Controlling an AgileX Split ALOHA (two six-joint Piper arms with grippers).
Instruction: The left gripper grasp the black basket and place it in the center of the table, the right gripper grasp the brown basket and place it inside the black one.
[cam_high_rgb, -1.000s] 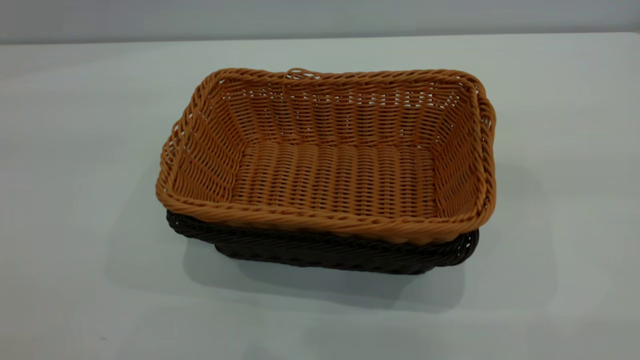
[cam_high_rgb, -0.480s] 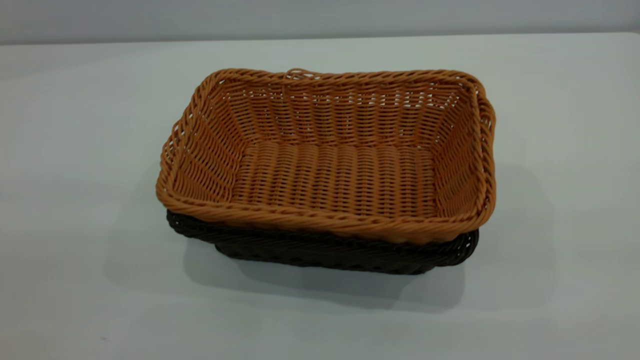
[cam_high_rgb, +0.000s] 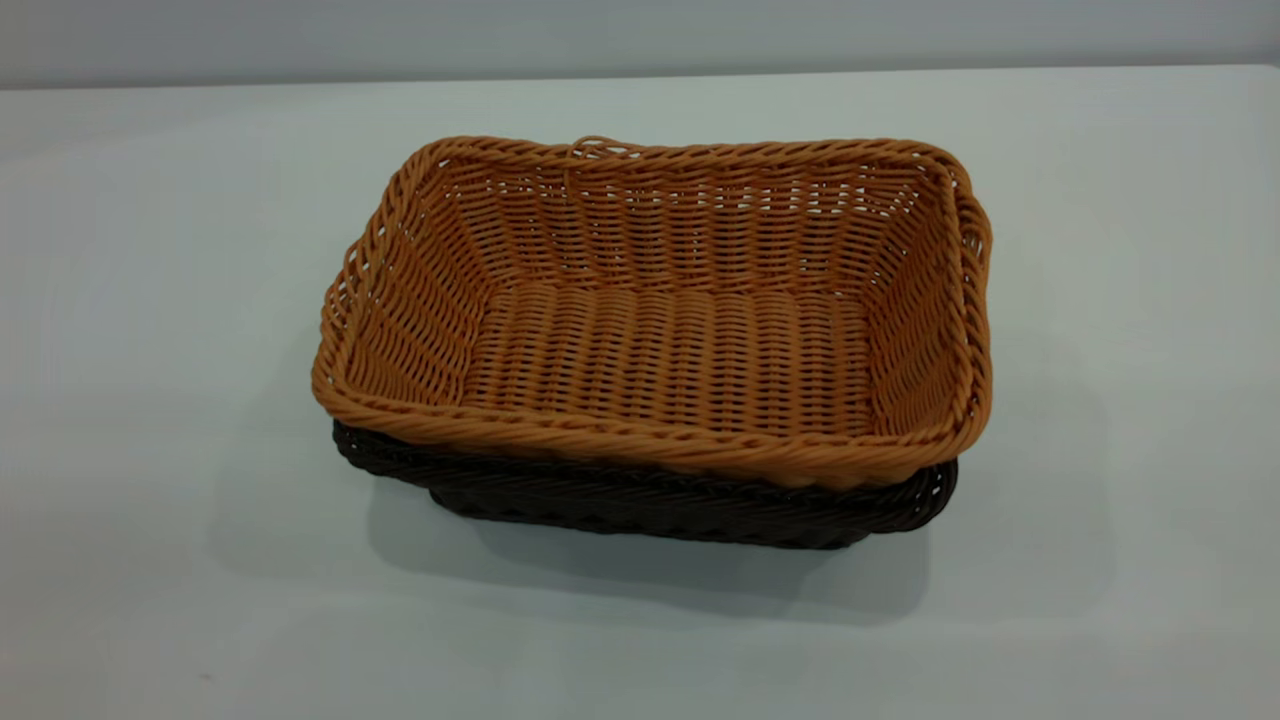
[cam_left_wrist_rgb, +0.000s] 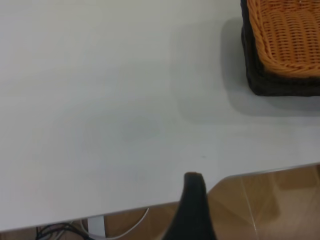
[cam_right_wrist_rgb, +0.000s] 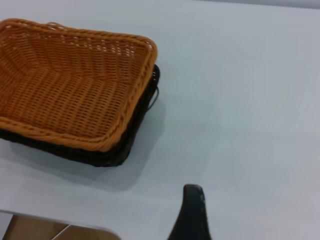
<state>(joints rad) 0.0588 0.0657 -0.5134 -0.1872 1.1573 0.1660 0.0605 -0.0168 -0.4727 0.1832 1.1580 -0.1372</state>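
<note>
Brown basket (cam_high_rgb: 660, 330) nested inside black basket (cam_high_rgb: 650, 505), rims stacked, long axis across exterior view, mid table (cam_high_rgb: 160, 300); placement looks complete; left gripper (cam_left_wrist_rgb: 194, 210) well off to the side near table edge, baskets apart from it; right gripper (cam_right_wrist_rgb: 192, 212) likewise clear; only one finger shows each, opening cannot be told.

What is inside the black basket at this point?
The brown basket sits nested inside the black basket, its rim riding slightly higher. The brown basket itself holds nothing. The black basket's floor is covered, so anything beneath cannot be seen.
</note>
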